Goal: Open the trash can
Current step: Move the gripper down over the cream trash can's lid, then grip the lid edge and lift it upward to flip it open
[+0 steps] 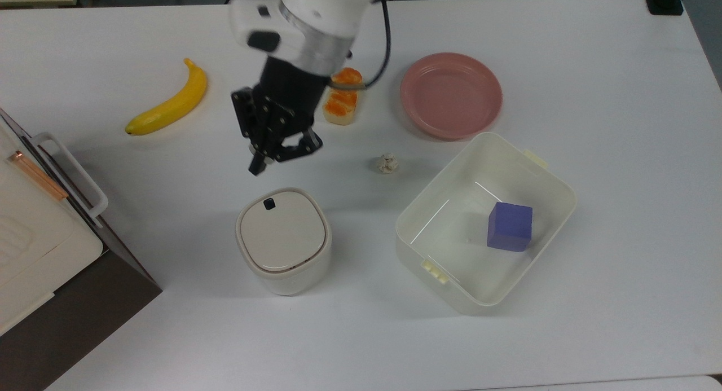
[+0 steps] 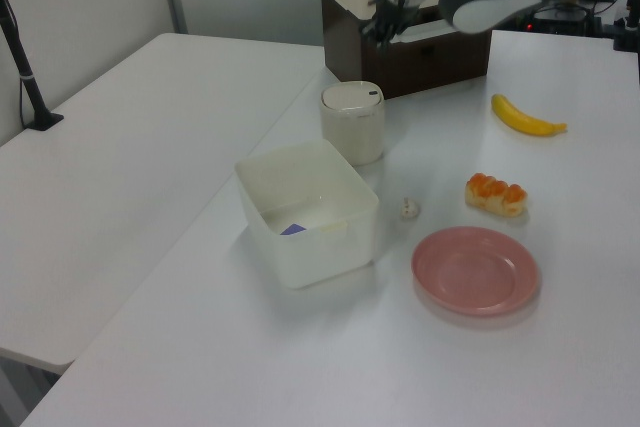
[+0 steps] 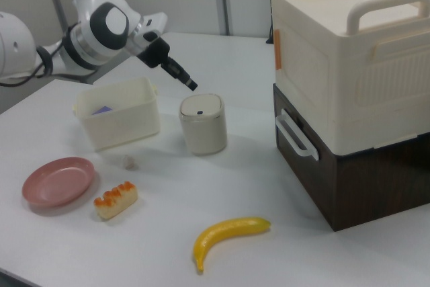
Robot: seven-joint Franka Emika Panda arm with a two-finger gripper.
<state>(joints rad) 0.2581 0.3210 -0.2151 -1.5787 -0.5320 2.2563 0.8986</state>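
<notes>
One gripper (image 1: 258, 166) – fingers together, above trash can (image 1: 283, 241), lid down

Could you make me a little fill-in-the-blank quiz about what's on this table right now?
1. The trash can has its lid ____.
2. The tub holds a ____ cube.
3. The plate is ____ in colour.
4. The yellow fruit lying on the table is a ____.

Missing words: shut; purple; pink; banana
</notes>
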